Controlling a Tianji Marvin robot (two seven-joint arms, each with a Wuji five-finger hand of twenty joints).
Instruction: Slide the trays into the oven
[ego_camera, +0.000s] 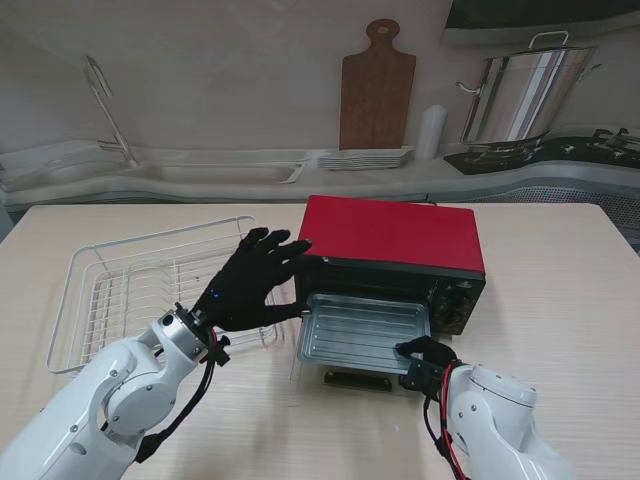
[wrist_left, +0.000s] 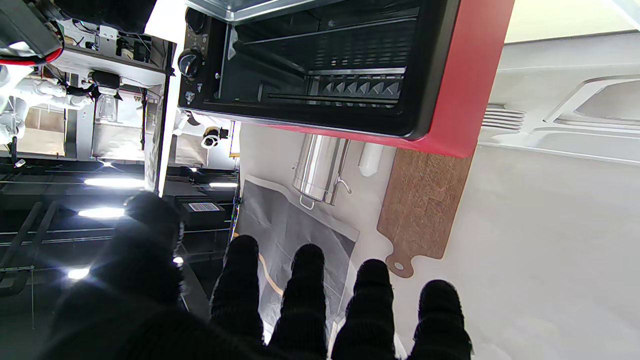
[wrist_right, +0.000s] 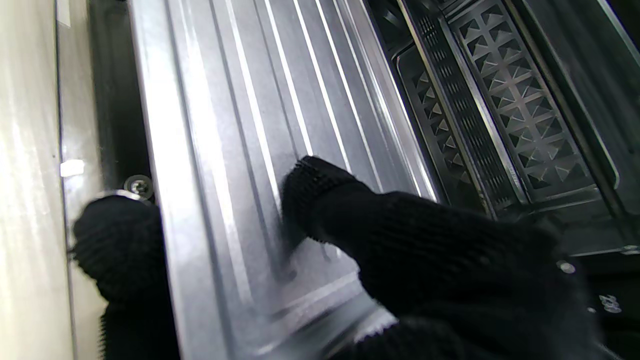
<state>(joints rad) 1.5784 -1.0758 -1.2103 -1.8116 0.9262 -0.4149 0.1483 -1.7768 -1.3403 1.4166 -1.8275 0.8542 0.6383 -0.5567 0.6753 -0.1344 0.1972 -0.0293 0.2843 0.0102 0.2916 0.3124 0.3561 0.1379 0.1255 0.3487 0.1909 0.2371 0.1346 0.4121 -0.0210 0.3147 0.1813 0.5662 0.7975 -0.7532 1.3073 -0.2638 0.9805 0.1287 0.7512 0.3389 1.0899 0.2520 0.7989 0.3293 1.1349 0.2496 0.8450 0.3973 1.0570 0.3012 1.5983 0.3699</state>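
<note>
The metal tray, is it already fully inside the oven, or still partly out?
Partly out. The tray sticks out of the red oven toward me, and the right hand holds its near rim.

The stand camera looks down on the table (ego_camera: 560, 260); the right wrist camera closely faces the oven (ego_camera: 392, 232) cavity, the left one sees the oven from farther off.

Left hand (ego_camera: 252, 282) spread with fingers (wrist_left: 305, 295) apart; right hand (ego_camera: 424, 357) apparently pinching with curled fingers (wrist_right: 320, 195).
</note>
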